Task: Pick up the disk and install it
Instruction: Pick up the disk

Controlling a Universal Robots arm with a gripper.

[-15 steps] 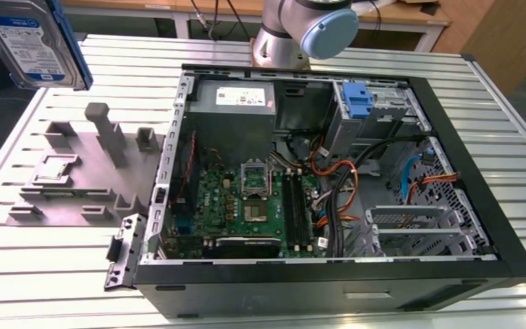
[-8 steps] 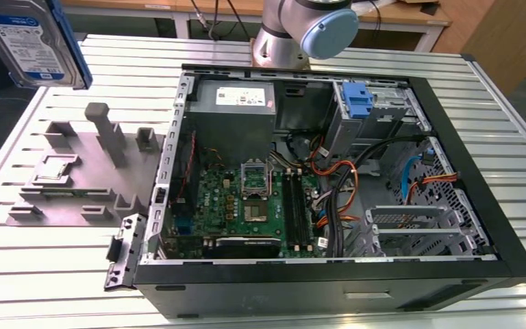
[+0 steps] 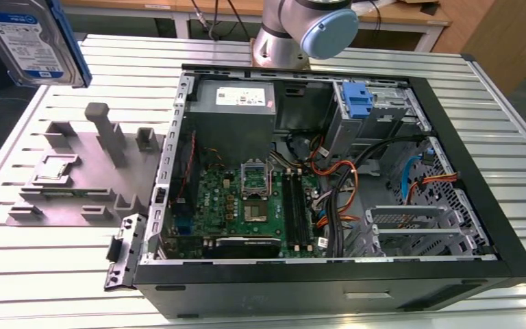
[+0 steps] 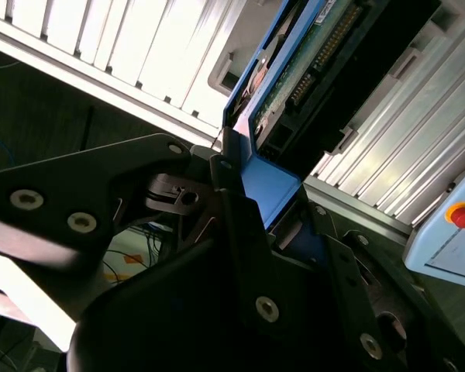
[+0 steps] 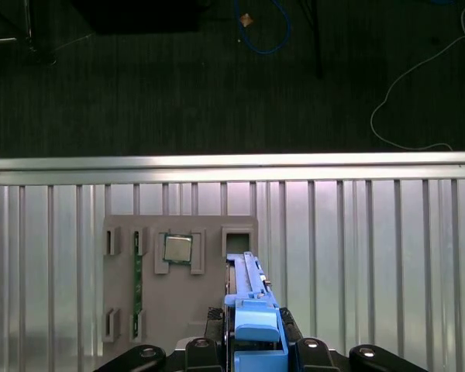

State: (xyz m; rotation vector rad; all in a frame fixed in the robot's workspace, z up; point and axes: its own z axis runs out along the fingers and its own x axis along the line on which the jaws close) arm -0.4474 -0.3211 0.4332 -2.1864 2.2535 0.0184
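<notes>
The disk (image 3: 33, 42) hangs high at the exterior view's left, well above the table, its white-and-blue label facing the camera and a blue rail along its edge. In both wrist views my gripper (image 5: 256, 335) (image 4: 267, 194) is shut on the disk's blue carrier (image 5: 253, 314) (image 4: 270, 186), with black fingers (image 5: 209, 341) on either side. The disk's green circuit board (image 4: 310, 54) faces the second wrist camera. The open computer case (image 3: 482, 205) lies on the table to the exterior view's right, with a metal drive cage (image 3: 386, 110) and a fixed blue bracket (image 3: 359, 103) at its back.
A grey parts fixture (image 3: 71, 185) (image 5: 178, 310) lies below the disk, holding a processor chip (image 5: 177, 249) and a memory stick (image 5: 138, 283). Inside the case are a power supply (image 3: 233, 99), motherboard (image 3: 244, 199) and loose cables (image 3: 336, 185). The arm's base (image 3: 281, 34) stands behind the case.
</notes>
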